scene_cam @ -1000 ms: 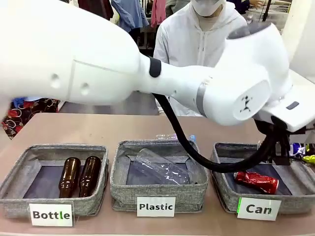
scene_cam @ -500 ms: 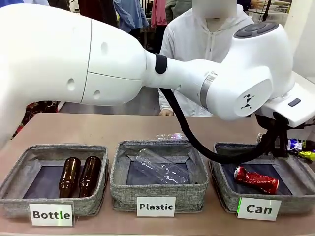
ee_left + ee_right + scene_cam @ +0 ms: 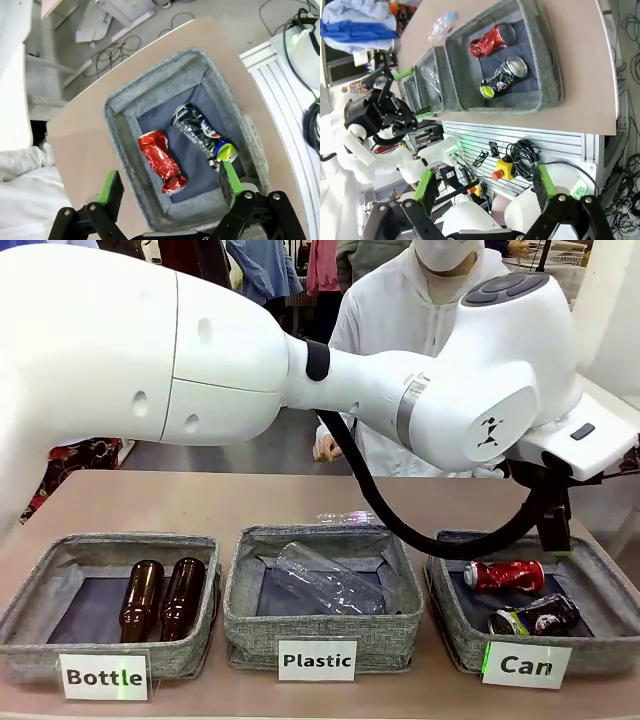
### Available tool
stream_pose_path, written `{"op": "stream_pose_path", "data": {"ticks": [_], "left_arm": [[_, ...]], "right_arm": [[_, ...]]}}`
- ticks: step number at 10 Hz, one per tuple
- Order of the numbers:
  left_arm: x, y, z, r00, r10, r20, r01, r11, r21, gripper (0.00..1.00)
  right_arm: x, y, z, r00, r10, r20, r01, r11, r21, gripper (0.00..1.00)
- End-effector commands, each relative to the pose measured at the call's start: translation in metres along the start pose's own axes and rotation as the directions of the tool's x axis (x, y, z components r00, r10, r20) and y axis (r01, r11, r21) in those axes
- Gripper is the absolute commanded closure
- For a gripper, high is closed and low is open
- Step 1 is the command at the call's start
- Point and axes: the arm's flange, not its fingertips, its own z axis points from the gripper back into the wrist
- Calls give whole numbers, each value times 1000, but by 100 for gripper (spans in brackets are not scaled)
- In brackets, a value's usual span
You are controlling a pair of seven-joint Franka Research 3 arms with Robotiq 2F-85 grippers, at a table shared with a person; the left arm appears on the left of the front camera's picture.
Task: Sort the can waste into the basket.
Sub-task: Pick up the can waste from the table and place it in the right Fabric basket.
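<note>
The grey woven "Can" basket [image 3: 455,638] stands at the front right of the table. Two crushed cans lie on its dark floor: a red can [image 3: 503,574] toward the back and a dark blue-black can [image 3: 535,617] nearer the front. My left arm reaches across the table, and its gripper [image 3: 553,535] hangs just above the basket's back edge. In the left wrist view the gripper [image 3: 170,180] is open over the basket [image 3: 120,115], above the red can [image 3: 161,160] and the dark can [image 3: 197,129]. My right gripper [image 3: 484,185] is open, off the table's side and well away from the basket [image 3: 547,65].
A "Plastic" basket [image 3: 250,625] in the middle holds a clear bottle [image 3: 325,578]. A "Bottle" basket [image 3: 30,625] at the left holds two brown bottles [image 3: 160,598]. Another clear bottle [image 3: 345,518] lies behind the middle basket. A person stands at the far side with a hand [image 3: 325,448] near the table edge.
My left gripper opened and the dark can it held dropped into the Can basket. The red can shifted toward the back of the basket.
</note>
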Motion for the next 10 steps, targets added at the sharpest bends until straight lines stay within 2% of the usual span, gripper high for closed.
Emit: {"op": "stream_pose_path", "data": {"ticks": [1, 2, 3, 4, 5, 7, 9, 10], "left_arm": [[-6, 2, 9, 999, 26, -19, -26, 1000, 16, 0], [-22, 9, 28, 999, 44, -33, -45, 999, -31, 0], [-43, 15, 52, 991, 98, -97, -107, 990, -93, 0], [-70, 17, 82, 987, 125, -96, -136, 983, -120, 0], [-99, 14, 116, 981, 171, -87, -181, 976, -122, 0], [-163, -3, 192, 949, 305, -81, -311, 947, -83, 0], [-243, -22, 251, 869, 492, -57, -494, 869, -20, 0], [-293, -38, 277, 803, 596, -7, -596, 803, -24, 0]], "right_arm": [[4, 5, 3, 1000, -20, 11, 20, 1000, -1, 0], [4, 5, 3, 1000, -20, 11, 20, 1000, -1, 0], [0, 0, 0, 1000, 0, 0, 0, 1000, 0, 0], [17, 13, -9, 998, -40, 50, 38, 999, 37, 0], [33, 30, -25, 1000, -6, 20, 5, 998, 56, 0], [70, 74, -84, 996, 43, -73, -45, 999, -20, 0], [96, 122, -151, 977, 130, -170, -136, 990, -22, 0], [103, 148, -183, 956, 185, -226, -181, 983, 41, 0]]}}
